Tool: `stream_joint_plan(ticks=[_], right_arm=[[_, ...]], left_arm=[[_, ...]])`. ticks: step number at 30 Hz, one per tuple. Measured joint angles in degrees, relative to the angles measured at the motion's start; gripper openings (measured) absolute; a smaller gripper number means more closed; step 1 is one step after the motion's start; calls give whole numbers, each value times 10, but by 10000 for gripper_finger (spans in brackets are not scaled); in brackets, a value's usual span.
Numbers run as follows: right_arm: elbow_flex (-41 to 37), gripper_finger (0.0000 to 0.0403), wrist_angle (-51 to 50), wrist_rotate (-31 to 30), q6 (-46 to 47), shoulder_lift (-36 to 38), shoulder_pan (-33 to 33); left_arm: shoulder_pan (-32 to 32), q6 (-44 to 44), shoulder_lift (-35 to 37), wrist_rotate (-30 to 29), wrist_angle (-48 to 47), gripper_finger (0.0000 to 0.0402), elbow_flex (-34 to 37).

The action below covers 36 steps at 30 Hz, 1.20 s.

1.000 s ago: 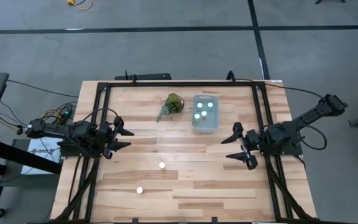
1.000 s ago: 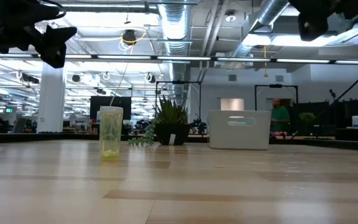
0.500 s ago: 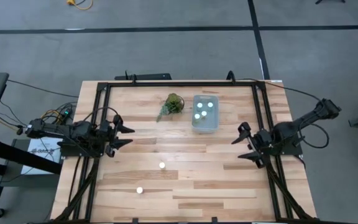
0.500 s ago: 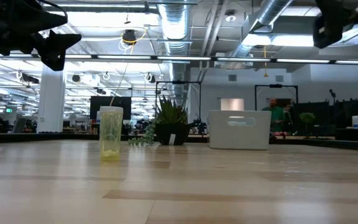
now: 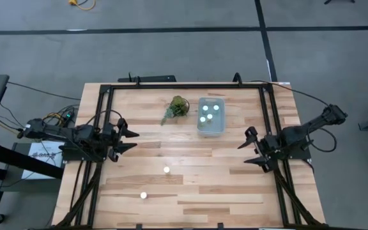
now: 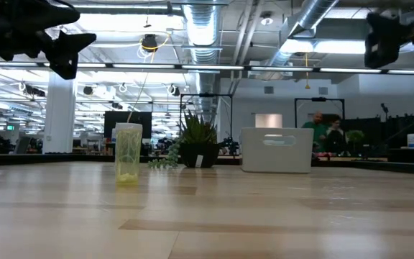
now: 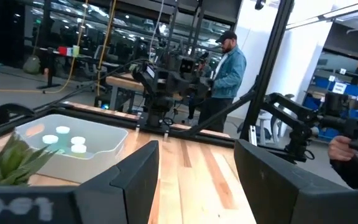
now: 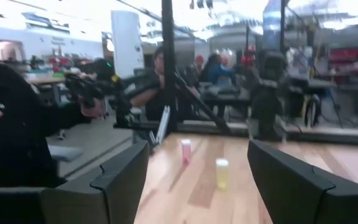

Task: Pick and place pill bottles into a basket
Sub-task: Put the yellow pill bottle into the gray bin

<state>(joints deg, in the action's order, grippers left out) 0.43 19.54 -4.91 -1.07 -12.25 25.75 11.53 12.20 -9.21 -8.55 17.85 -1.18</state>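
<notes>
The pale blue-grey basket stands at the table's far middle with several white pill bottles in it; it also shows in the left wrist view and the low view. Two bottles stand loose on the table, one near the middle and one nearer the front; both show in the right wrist view. My left gripper is open and empty above the table's left side. My right gripper is open and empty above the right side.
A green potted plant stands just left of the basket. A black frame runs round the table's edges. Bare wood lies between the two grippers and along the front. People stand in the room beyond the table.
My right gripper has drawn back toward the table's right edge, away from the basket, staying up off the table. The bottles and the basket have stayed where they were.
</notes>
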Motion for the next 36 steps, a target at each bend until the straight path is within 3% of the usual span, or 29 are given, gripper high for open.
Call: stream_joint_plan(ticks=[7,13,23,31,36], right_arm=[[0,270,-68,-1,43,0,-49],[0,270,-122,20,56,0,-74],[-1,270,-183,20,86,-1,-75],[-1,270,-183,20,86,0,-75],[-1,270,-183,19,86,-1,-75]], left_arm=[[54,-6,-161,-86,26,199,-52],[85,-30,-268,-99,23,199,-137],[119,113,-425,-92,-164,199,-263],[129,167,-569,-18,-200,199,-346],[129,191,-647,4,-301,199,-409]])
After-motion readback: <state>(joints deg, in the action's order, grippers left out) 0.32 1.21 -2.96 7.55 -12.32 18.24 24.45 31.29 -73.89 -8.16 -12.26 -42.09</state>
